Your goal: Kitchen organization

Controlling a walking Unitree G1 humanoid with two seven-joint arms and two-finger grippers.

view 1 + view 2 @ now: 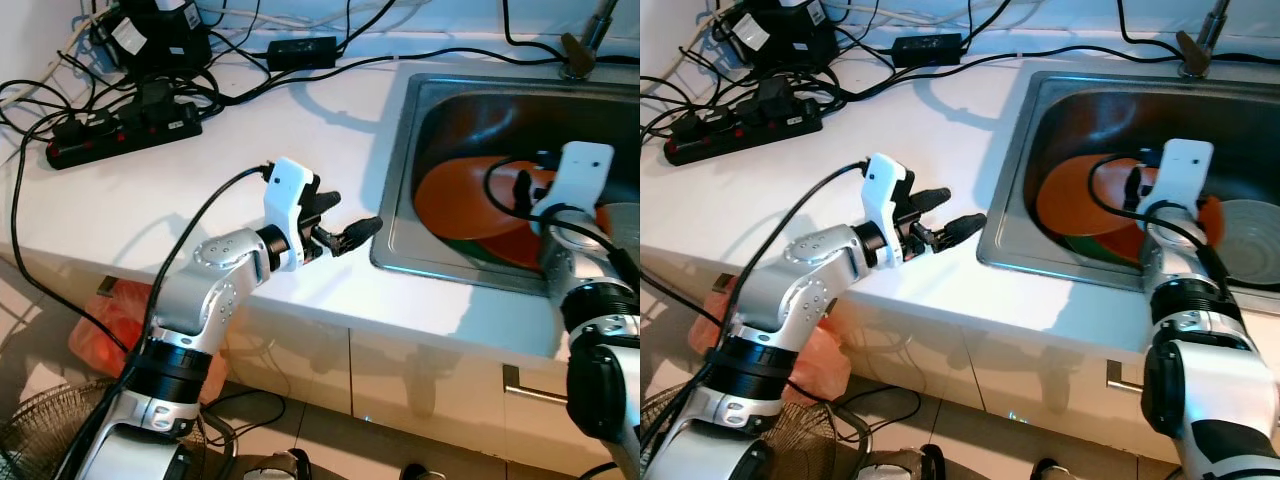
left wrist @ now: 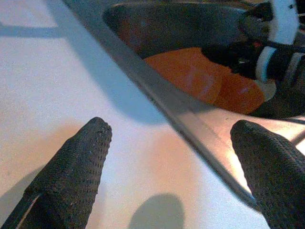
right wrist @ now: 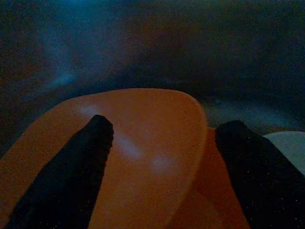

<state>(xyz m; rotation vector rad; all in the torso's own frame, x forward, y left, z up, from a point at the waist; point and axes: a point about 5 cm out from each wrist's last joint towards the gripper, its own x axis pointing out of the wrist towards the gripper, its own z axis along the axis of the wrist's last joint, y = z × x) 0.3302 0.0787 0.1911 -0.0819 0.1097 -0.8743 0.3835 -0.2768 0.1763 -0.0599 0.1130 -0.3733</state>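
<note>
Orange plates (image 1: pixel 460 195) lie stacked in the steel sink (image 1: pixel 400 130), with a green edge showing under them. My right gripper (image 3: pixel 162 176) is down in the sink, open, its fingers either side of the top orange plate (image 3: pixel 143 143) and just above it. My left gripper (image 1: pixel 348 215) hovers open over the white counter (image 1: pixel 200 190), close to the sink's left rim and pointing toward it, with nothing between its fingers (image 2: pixel 76 176). In the left wrist view the orange plates (image 2: pixel 190 76) lie past the rim.
A pale bowl (image 1: pixel 1245 230) sits in the sink right of the plates. The faucet (image 1: pixel 590 40) stands behind the sink. A power strip (image 1: pixel 120 135), adapters and tangled cables crowd the counter's back left. Below the counter are an orange bag (image 1: pixel 110 320) and a fan (image 1: pixel 40 430).
</note>
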